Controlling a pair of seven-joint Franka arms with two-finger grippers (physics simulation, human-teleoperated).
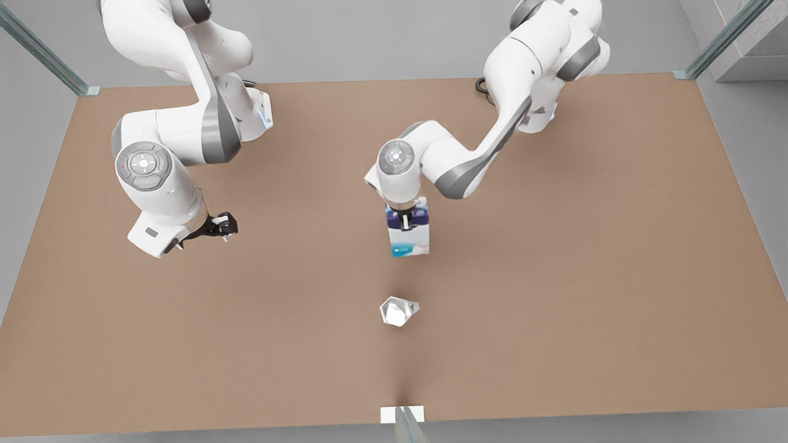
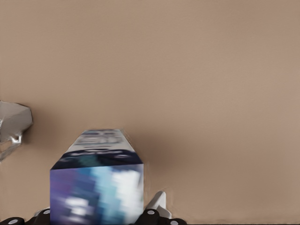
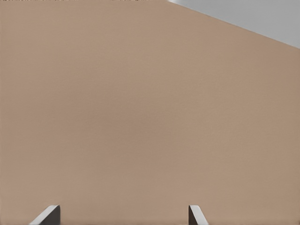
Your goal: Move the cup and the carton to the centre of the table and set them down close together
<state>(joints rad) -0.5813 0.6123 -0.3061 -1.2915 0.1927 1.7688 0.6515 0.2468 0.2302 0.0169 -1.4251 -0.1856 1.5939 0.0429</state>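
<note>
The carton (image 1: 409,232) is held by the left tool (image 1: 405,220), which is clamped on its dark blue top part. It is seen near the middle of the brown worktop (image 1: 585,258), upright, with its white and teal part lowest. Whether its base touches the worktop cannot be told. In the left wrist view the carton (image 2: 97,187) is seen close up between the fingers (image 2: 157,205), and a bit of the cup (image 2: 14,123) is seen off to one side, apart from it.

The cup (image 1: 399,311) is seen on the worktop, nearer the front view's bottom edge than the carton, and a gap is left between the two. It is small and silver-grey (with flat, angled sides), and its pale inside is turned up toward the camera.

The right tool (image 1: 221,226) is seen over the half of the worktop toward the front view's left, well apart from both things. Nothing is held in it. In the right wrist view its two fingertips (image 3: 47,216) are spread wide over bare worktop (image 3: 150,117).
</note>
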